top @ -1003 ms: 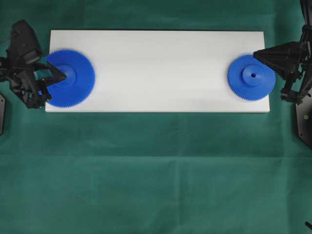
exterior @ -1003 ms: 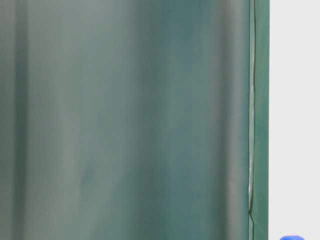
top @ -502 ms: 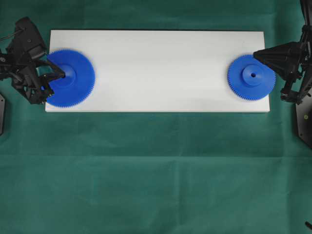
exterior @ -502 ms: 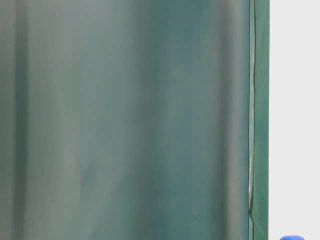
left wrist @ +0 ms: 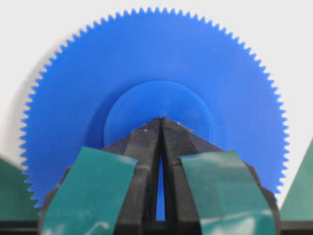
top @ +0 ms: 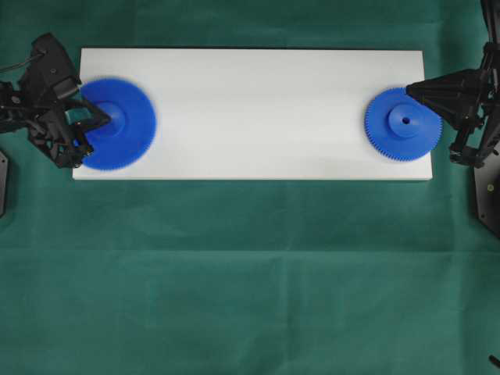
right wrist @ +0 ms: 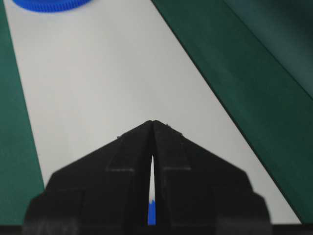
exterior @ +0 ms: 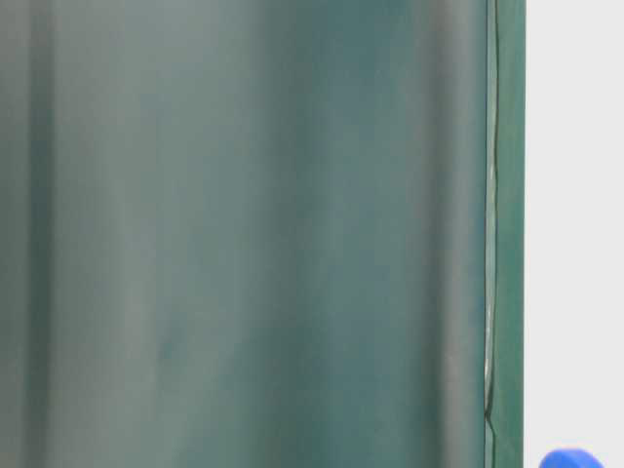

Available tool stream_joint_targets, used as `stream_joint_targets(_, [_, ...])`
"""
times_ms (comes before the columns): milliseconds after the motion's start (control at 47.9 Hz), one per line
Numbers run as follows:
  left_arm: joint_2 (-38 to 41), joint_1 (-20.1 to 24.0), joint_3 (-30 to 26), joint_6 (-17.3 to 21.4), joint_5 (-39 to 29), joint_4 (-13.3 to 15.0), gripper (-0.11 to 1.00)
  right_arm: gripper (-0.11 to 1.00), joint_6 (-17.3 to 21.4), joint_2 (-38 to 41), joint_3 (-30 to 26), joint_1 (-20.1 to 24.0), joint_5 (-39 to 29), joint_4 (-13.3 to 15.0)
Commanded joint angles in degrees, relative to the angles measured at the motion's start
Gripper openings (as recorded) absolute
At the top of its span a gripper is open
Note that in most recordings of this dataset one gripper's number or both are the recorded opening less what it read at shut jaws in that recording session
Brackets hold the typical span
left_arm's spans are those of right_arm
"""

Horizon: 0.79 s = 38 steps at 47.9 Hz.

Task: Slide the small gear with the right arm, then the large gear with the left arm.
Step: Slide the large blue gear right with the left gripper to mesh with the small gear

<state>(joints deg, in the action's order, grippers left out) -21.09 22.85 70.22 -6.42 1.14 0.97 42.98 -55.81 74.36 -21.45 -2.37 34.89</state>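
Two blue gears on one white board (top: 250, 109) — large gear (top: 121, 123) at its left end, small gear (top: 400, 125) at its right. Both hands pressed together — left hand (top: 104, 119) tip on the large gear's hub, right hand (top: 408, 88) at the small gear's edge.

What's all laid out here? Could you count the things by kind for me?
Blue gears: 2, the large gear and the small gear
White boards: 1
Green cloths: 1
Robot grippers: 2, the left gripper and the right gripper
Total: 6

Both arms are black and angular, the left claw (left wrist: 161, 122) wearing teal patches (the right claw (right wrist: 153, 125) plain).
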Motion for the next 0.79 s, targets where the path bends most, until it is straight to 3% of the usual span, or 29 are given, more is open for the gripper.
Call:
stream_joint_targets(0, [0.88,0.09,-0.7,0.0,0.0,0.0,-0.01,0.5,0.09,0.44,-0.7,-0.09,0.53,0.09])
stream_joint_targets(481, [4.57,-1.14,-4.57,0.0,1.93,0.09,-0.01,0.5,0.09,0.35,-0.53,-0.09,0.53,0.0])
stream_joint_targets(606, [10.81,-2.46,-9.58,0.09,2.99,0.09,-0.01,0.5,0.09,0.44,-0.44,-0.09,0.97,0.0])
stream_joint_targets(773, [21.09,-3.52,-20.3,0.35,2.9,0.09,-0.01,0.5,0.0,0.44,-0.53,0.0,1.14,0.0])
